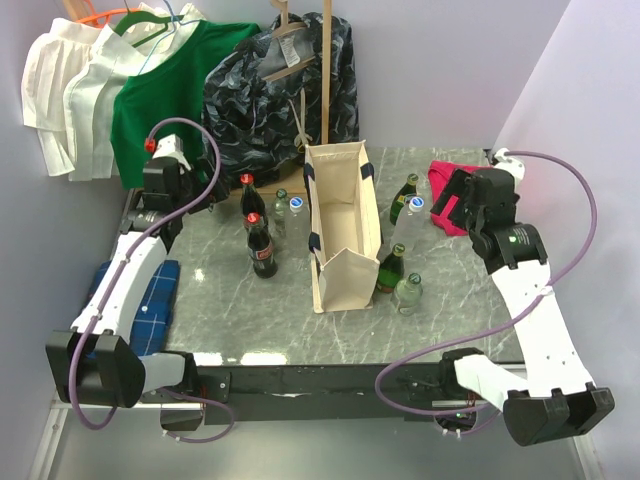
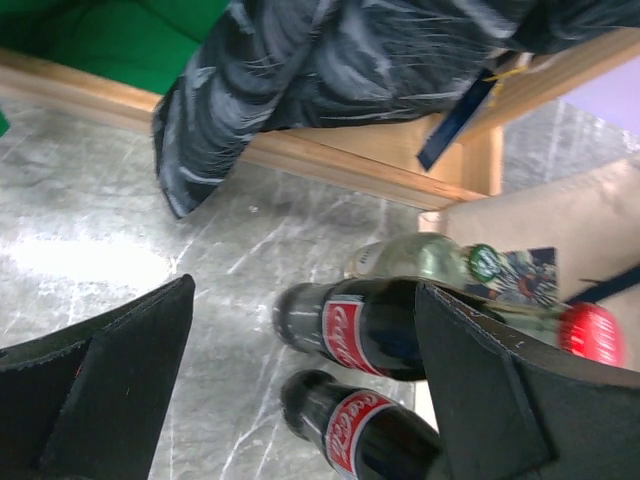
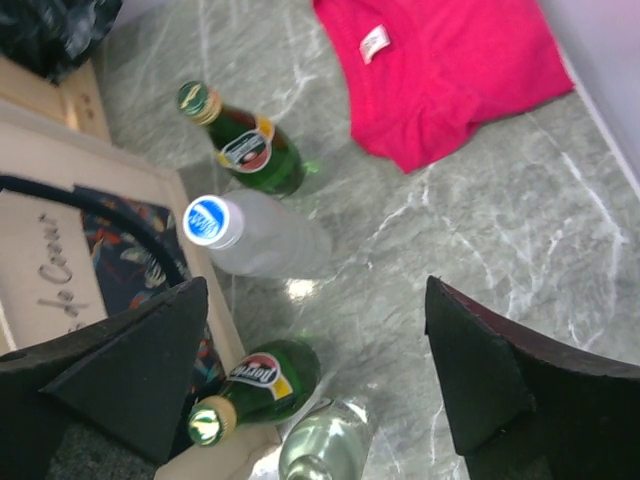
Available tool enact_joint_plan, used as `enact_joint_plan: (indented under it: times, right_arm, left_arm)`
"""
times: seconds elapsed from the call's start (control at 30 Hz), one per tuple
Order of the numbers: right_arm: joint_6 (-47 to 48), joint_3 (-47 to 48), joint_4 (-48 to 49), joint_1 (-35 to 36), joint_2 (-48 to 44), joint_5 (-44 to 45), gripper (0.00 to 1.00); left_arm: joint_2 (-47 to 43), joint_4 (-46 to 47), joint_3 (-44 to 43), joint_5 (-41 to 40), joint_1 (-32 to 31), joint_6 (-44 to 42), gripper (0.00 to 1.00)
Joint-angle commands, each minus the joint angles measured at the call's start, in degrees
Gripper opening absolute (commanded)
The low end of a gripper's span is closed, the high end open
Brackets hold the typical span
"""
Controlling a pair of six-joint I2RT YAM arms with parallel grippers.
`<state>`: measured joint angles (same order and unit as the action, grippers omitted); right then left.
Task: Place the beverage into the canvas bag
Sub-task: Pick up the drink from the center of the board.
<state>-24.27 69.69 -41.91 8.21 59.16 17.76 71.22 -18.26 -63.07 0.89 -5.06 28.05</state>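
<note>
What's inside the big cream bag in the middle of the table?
The canvas bag stands open. Only its bare cream inside shows, nothing in it. Its near wall covers the front part of the bottom, so that bit cannot be seen.

Colours are popping all over this grey marbled tabletop, white veins streaking across it.

The canvas bag is showing cream with a dark printed picture, lettering and dark navy handles. The cola bottles are wearing red caps and red labels over near-black. The green bottles are flashing red-and-yellow labels, and the clear bottle is sporting a bright blue cap. A hot-pink garment is glowing in the corner. At the back, a deep green shirt is hanging beside white tops, and a dark garment is swirling with pale grey wavy strokes. A blue checked cloth is peeking out, and purple cables are looping over white-and-black arms.
</note>
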Motion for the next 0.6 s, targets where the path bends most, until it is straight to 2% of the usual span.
enact_joint_plan:
  times: [0.0,0.23,0.57]
  right_arm:
    - [2.03,4.22,-2.03,1.20,2.01,-3.95,0.93]
    - [3.79,6.42,-2.21,1.99,7.46,-6.95,0.89]
    - [3.44,11.34,-2.47,1.99,15.02,-8.71,0.82]
  left_arm:
    - [-1.61,-1.16,-3.29,4.21,-0.13,-1.42,0.96]
    - [-0.65,-2.04,-4.43,9.48,-0.30,-2.47,0.96]
    - [0.76,-4.68,-8.56,9.57,-1.27,-4.67,0.96]
